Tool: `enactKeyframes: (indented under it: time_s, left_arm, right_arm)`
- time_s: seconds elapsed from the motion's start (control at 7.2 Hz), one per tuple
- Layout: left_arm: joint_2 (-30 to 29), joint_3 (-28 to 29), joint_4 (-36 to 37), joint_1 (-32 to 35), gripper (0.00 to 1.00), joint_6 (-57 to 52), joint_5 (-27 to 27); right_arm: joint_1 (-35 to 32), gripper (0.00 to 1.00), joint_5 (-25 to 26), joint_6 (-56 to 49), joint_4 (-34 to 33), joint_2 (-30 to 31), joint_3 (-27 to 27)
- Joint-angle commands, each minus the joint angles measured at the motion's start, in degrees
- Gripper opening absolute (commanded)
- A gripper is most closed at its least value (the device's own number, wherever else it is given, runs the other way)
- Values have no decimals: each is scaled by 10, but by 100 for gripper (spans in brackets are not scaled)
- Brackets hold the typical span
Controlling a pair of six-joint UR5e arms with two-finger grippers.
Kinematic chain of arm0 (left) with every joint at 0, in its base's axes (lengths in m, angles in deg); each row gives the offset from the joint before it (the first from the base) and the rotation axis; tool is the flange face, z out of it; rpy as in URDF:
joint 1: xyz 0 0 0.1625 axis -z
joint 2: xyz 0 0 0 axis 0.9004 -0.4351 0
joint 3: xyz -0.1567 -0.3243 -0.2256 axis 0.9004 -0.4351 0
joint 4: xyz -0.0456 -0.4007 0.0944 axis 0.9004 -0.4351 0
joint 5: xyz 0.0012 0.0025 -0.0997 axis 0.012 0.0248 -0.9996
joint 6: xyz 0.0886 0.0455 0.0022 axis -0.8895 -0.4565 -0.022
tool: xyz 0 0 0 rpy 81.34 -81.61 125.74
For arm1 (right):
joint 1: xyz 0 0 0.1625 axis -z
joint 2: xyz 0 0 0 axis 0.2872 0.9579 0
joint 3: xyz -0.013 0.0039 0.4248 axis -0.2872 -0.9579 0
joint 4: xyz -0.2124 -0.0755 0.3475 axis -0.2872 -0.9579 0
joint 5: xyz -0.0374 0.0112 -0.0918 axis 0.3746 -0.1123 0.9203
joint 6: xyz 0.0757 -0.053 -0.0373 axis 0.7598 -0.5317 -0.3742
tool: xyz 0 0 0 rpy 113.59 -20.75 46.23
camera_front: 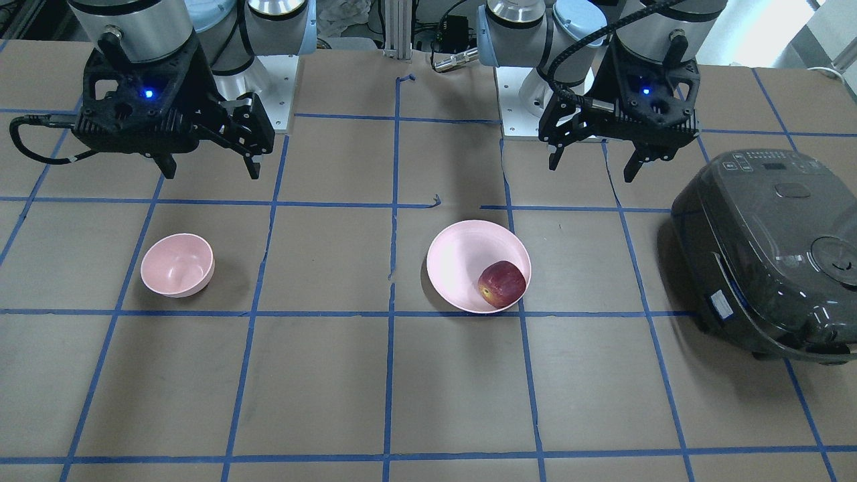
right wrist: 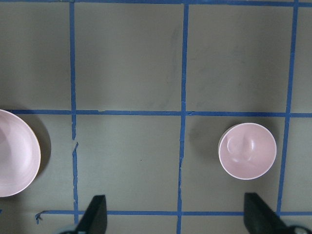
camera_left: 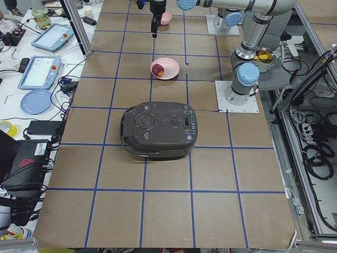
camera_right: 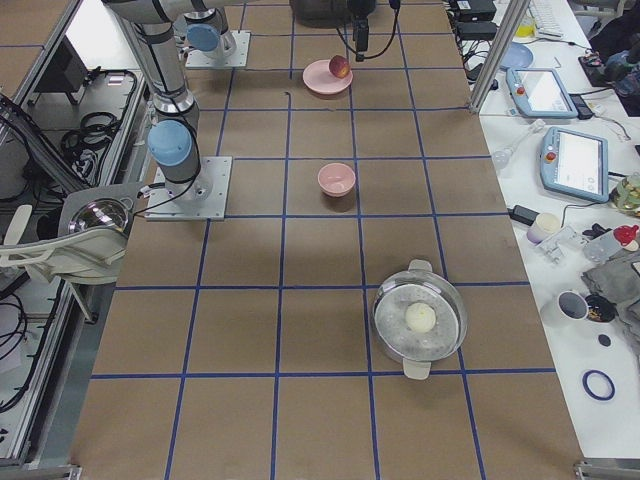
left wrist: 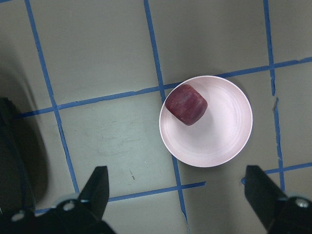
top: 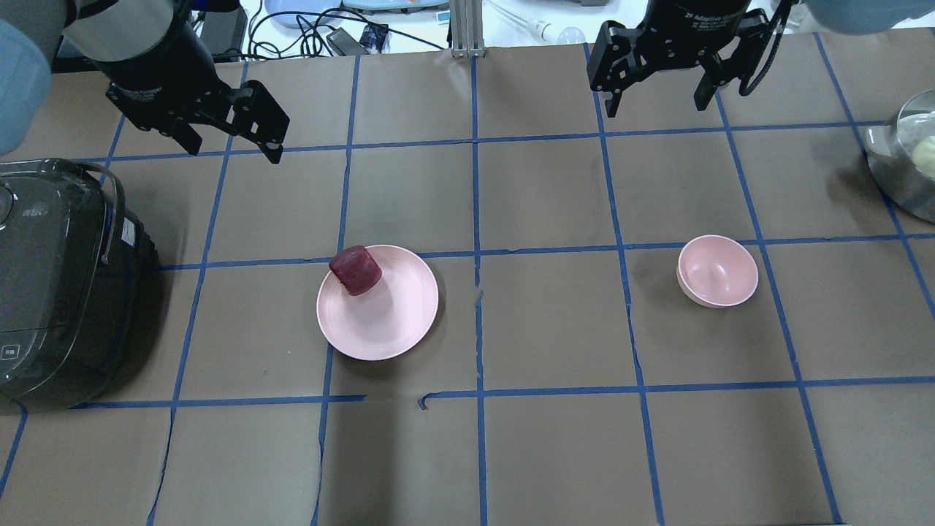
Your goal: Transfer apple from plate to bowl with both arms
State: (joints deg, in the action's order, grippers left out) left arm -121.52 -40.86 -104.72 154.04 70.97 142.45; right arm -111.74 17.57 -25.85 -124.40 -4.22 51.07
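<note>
The dark-red apple [camera_front: 501, 284] lies on the wide pale-pink plate [camera_front: 462, 261], at its edge nearest the rice cooker; it also shows in the overhead view [top: 356, 269] and the left wrist view [left wrist: 185, 104]. The small deep pink bowl [camera_front: 177, 264] stands empty to the robot's right [top: 717, 270], and shows in the right wrist view [right wrist: 247, 150]. My left gripper [camera_front: 592, 169] hangs open and empty, high above the table behind the plate [top: 387, 314]. My right gripper [camera_front: 211, 173] is open and empty, high behind the bowl.
A dark rice cooker [top: 58, 285] sits at the table's left end, close to the plate. A steel pot with a glass lid [top: 909, 161] stands at the far right end. Blue tape lines grid the brown table.
</note>
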Motion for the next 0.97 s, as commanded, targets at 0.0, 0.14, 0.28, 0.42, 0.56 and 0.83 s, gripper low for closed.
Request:
enactKeyframes:
  time_s: [0.0,0.14,0.28,0.42,0.56,0.83]
  left_arm:
    - [0,0,-1,0,100,0,1]
    - [1,0,-1,1,100,0,1]
    - [1,-1,-2,1,100,2,2]
    - [0,-5,-1,1,100,5,1]
    - [-1,-5,-1,1,100,20,0]
    - [-4,-6,0,1,100,21,0]
  right_arm:
    - [0,100,0,2,-1,0,0]
    - [0,100,0,2,-1,0,0]
    - [0,100,0,2,-1,-1,0]
    - [0,100,-1,2,-1,0,0]
    - [0,100,-1,2,-1,0,1]
    - [0,100,-1,2,-1,0,1]
